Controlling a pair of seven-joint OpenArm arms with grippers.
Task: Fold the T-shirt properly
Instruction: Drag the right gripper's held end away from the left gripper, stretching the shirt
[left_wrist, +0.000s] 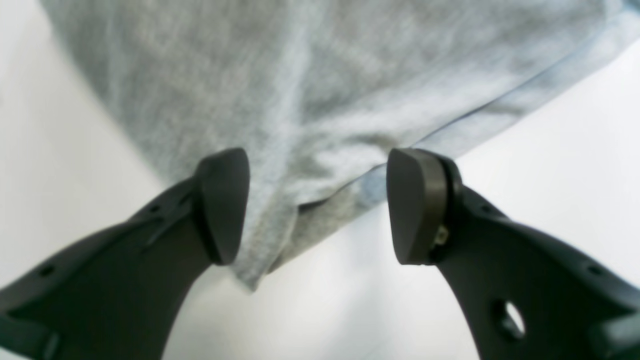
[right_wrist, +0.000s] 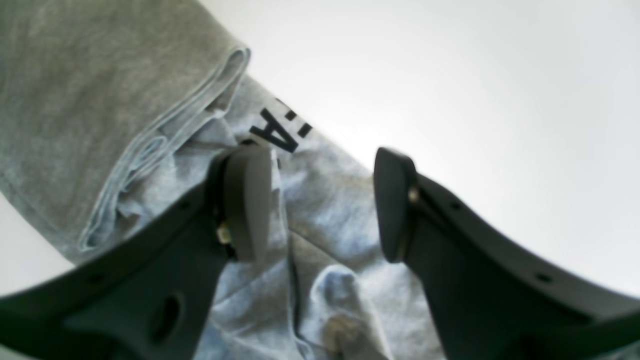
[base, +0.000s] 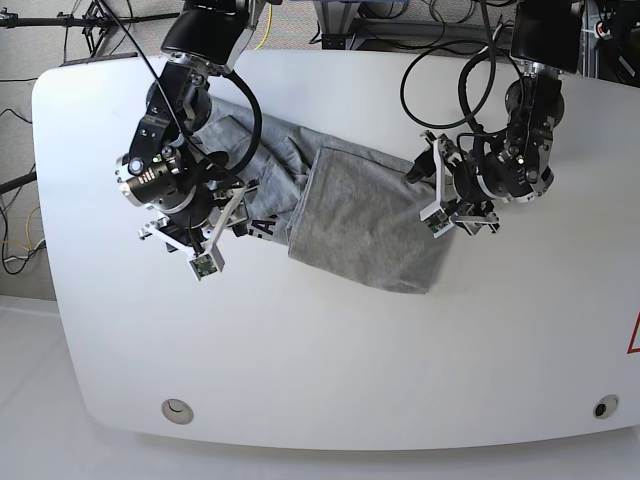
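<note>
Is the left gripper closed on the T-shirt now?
No, the left gripper has its fingers wide apart, and the T-shirt shows between them.

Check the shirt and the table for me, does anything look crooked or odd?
Nothing looks spilled or damaged, but the grey cloth T-shirt lies askew: one end is folded over unevenly, the other is bunched and wrinkled, with only a bit of black lettering peeking out beside the fold.

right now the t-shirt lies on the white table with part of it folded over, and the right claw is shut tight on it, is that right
Not quite: the right claw is open, its fingers apart with nothing gripped between them, as the right wrist view shows. The T-shirt does lie partly folded over on the white table.
</note>
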